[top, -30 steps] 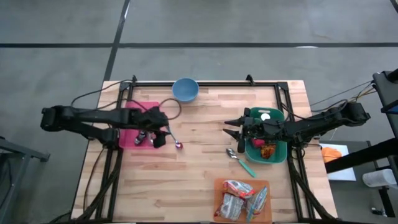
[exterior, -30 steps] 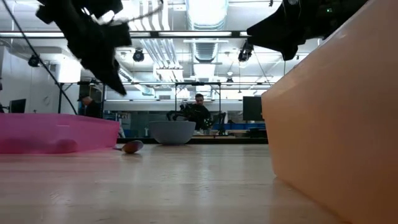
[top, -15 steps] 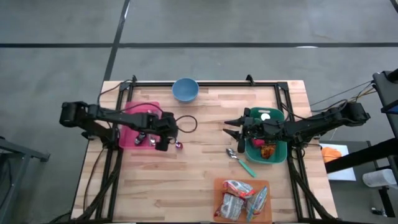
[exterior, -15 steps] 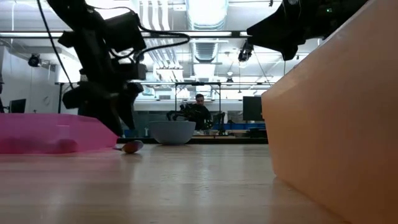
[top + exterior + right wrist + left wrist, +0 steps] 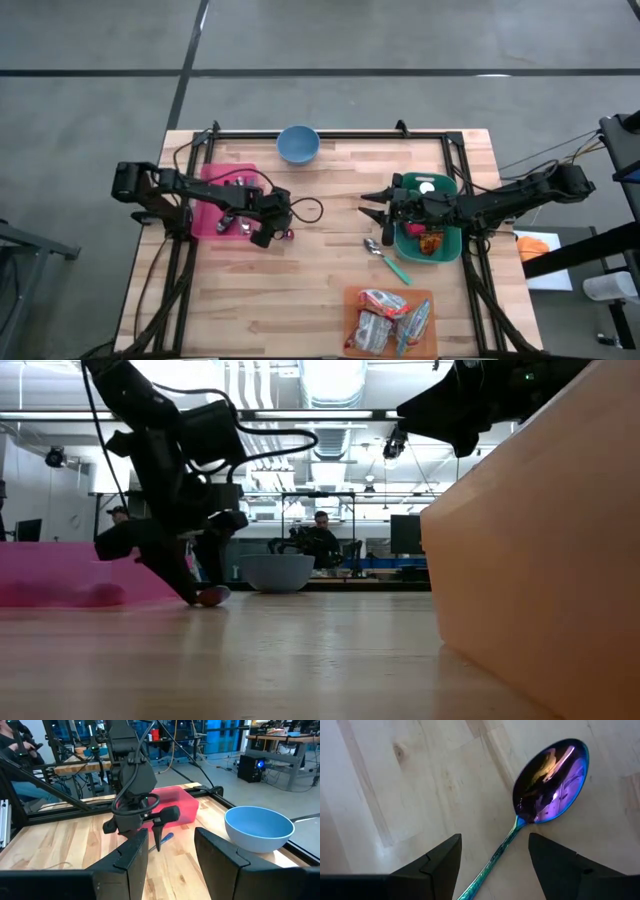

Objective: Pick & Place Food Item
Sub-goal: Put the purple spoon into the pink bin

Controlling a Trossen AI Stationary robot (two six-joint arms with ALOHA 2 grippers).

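An iridescent purple spoon (image 5: 547, 782) lies flat on the wooden table (image 5: 330, 190), just right of the pink tray (image 5: 215, 185). My left gripper (image 5: 495, 840) points steeply down over it, open, with one finger on each side of the thin handle (image 5: 492, 862); I see no touch. From the low view, its tips (image 5: 200, 592) are almost at the table beside the spoon bowl (image 5: 213, 596). My right gripper (image 5: 366, 208) hovers level and open by the green bin (image 5: 447, 248), with nothing between its fingers. Wrapped food packets (image 5: 385, 318) lie on the orange tray (image 5: 352, 300).
A blue bowl (image 5: 298, 143) stands at the far edge. A green-handled spoon (image 5: 385, 257) lies between the green bin and the orange tray. Red and white items sit in the green bin. A black frame runs around the table. People sit in the room beyond.
My left gripper has come almost straight down from well above the table to the purple spoon, rolling about its own pointing line. Its fingers now stand low on either side of the spoon's handle. The spoon has not moved.
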